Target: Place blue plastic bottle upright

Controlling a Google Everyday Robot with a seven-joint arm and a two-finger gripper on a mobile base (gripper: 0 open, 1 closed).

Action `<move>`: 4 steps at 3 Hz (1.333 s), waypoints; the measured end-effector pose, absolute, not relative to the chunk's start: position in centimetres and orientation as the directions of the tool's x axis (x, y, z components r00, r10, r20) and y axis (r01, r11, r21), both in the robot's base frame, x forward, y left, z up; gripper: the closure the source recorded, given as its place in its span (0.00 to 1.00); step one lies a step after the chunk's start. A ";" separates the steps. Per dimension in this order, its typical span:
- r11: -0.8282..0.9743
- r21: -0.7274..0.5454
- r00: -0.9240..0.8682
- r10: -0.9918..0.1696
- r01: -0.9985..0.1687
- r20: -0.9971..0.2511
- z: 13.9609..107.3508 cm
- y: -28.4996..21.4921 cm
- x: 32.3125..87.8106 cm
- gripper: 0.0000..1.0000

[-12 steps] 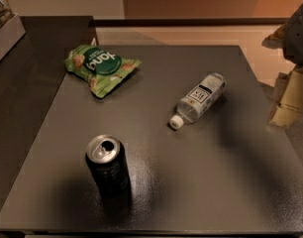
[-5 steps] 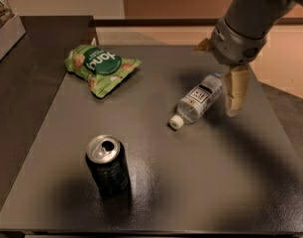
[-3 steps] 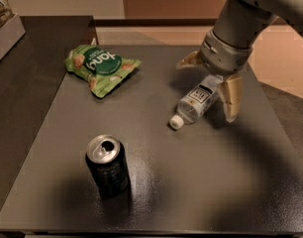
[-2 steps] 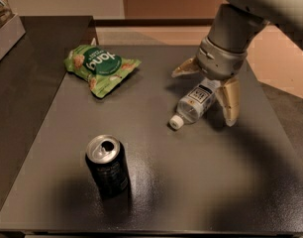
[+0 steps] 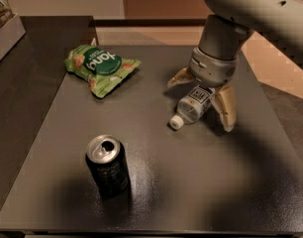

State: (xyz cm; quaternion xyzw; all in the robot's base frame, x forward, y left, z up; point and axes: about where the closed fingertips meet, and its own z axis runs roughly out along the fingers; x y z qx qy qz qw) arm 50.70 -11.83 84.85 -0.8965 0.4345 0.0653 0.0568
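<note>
The blue plastic bottle (image 5: 192,107) lies on its side on the dark table (image 5: 201,182), right of centre, white cap pointing toward the front left. My gripper (image 5: 202,101) hangs over the bottle's rear half with its fingers spread wide open. One tan finger (image 5: 226,108) is on the bottle's right side and the other (image 5: 179,77) is on its left. The bottle's base is hidden under the gripper's wrist. The fingers straddle the bottle without closing on it.
A black drink can (image 5: 108,165) stands upright at the front left. A green snack bag (image 5: 100,67) lies at the back left. A second dark surface (image 5: 23,78) adjoins on the left, with a box (image 5: 4,24) at its far corner.
My gripper came in from the right edge, moved left over the bottle, and lowered its open fingers to either side of it. The bottle, can and bag have not moved.
</note>
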 end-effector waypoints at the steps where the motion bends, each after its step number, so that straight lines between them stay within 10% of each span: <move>1: -0.610 -0.038 0.608 -0.778 -0.791 -0.157 84.5 -11.9 50.7 0.18; 4: -0.558 -0.094 0.565 -0.804 -0.825 -0.185 86.6 -11.8 51.1 0.88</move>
